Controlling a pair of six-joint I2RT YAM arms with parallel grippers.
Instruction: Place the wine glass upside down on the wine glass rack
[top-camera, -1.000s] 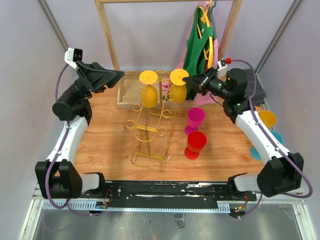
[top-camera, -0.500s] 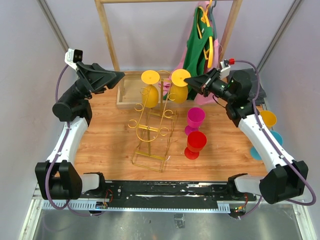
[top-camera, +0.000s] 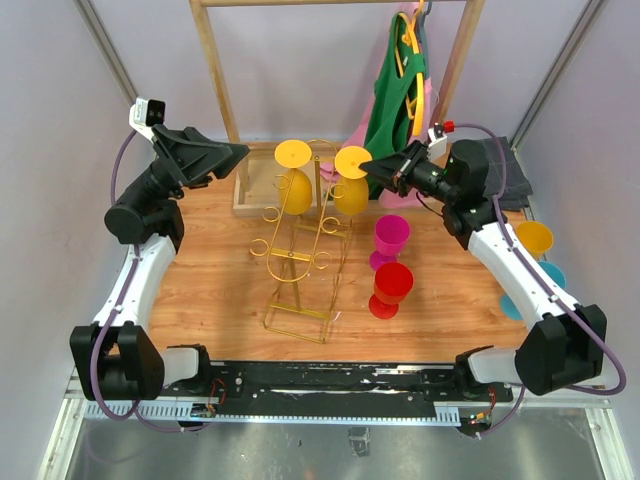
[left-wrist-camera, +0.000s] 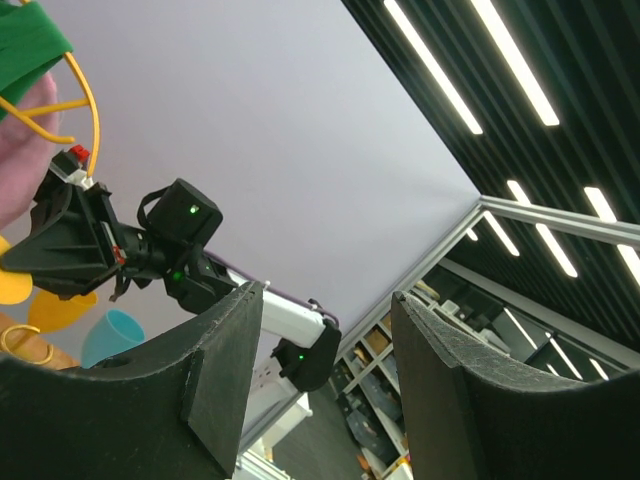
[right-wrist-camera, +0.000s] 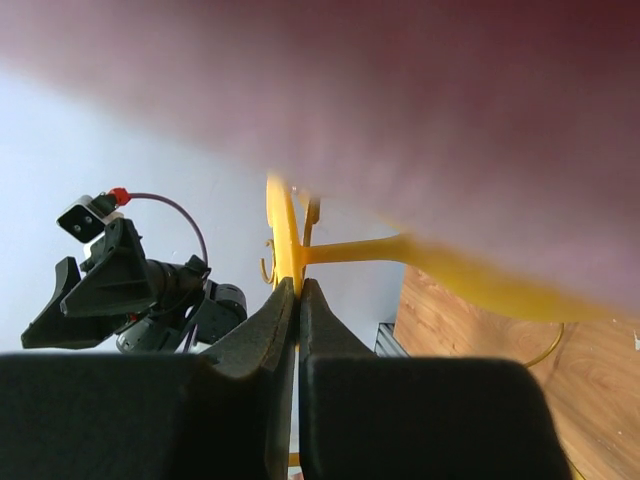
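Note:
The gold wire wine glass rack (top-camera: 300, 262) stands mid-table. One yellow wine glass (top-camera: 295, 185) hangs upside down on its upper left arm. A second yellow wine glass (top-camera: 351, 192) is held upside down at the rack's upper right, and I cannot tell whether it touches the wire. My right gripper (top-camera: 375, 168) is shut on the rim of its round foot. In the right wrist view the thin foot disc (right-wrist-camera: 284, 235) is pinched in that gripper (right-wrist-camera: 298, 290), with the stem (right-wrist-camera: 360, 250) running right. My left gripper (top-camera: 238, 152) hangs raised at the left, open (left-wrist-camera: 325, 310) and holding nothing.
A magenta glass (top-camera: 391, 238) and a red glass (top-camera: 392, 285) stand right of the rack. Orange (top-camera: 535, 237) and blue (top-camera: 548, 277) glasses sit at the right edge. A wooden clothes rail (top-camera: 215, 75) with a green garment (top-camera: 395, 95) stands at the back.
My right gripper has carried the yellow glass slightly left and down, closer to the rack's upper right arm. The left arm has not moved.

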